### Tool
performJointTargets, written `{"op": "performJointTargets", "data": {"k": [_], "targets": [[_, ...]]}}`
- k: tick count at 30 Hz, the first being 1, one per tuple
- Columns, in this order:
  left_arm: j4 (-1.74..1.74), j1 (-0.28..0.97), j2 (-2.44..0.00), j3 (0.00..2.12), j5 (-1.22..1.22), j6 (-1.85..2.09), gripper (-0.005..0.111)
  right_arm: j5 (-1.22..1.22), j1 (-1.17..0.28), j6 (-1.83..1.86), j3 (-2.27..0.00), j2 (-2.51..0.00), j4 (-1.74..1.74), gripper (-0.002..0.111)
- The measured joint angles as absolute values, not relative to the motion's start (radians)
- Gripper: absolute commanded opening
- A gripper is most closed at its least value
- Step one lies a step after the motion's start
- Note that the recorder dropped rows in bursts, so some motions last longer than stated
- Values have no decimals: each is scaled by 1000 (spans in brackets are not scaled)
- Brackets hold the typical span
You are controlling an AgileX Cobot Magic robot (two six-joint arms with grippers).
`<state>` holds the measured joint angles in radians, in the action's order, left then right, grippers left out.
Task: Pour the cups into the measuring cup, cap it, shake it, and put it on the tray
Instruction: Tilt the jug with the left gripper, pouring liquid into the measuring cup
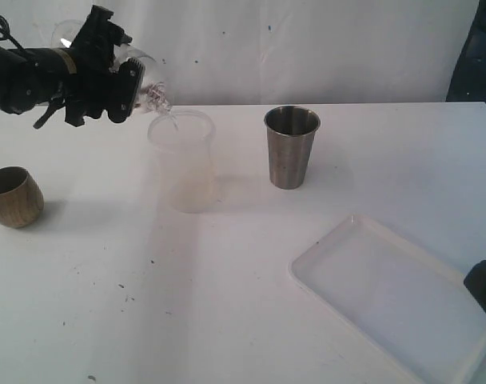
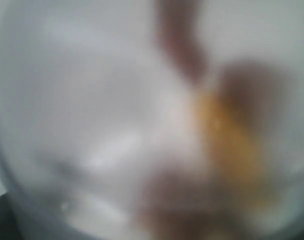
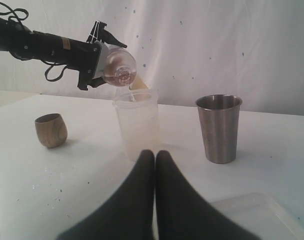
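Closed and empty, the right claw (image 3: 155, 156) sits low beside the white tray (image 1: 387, 296) on the worktop (image 1: 187, 280); the left claw (image 1: 119, 64) grips the clear cup (image 3: 119, 67), tipped with its mouth over a frosted cup (image 1: 183, 164); the steel tumbler (image 1: 291, 148) stands upright to its right; the wooden cup (image 1: 13, 196) sits far left.

Bright, flat light washes the white counter (image 1: 227, 304); only faint, soft shadows beside the steel tumbler (image 1: 291, 148). Left wrist view is pure blur, milky with an orange-brown smear.
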<state>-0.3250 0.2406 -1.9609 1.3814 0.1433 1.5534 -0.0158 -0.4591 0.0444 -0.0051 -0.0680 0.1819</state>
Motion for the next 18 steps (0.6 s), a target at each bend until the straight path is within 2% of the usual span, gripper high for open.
{"op": "performJointTargets", "data": {"k": [18], "targets": [[-405,241,-1982,1382,152,1604,0,-16,-459,44,-5,-68,182,0]]}}
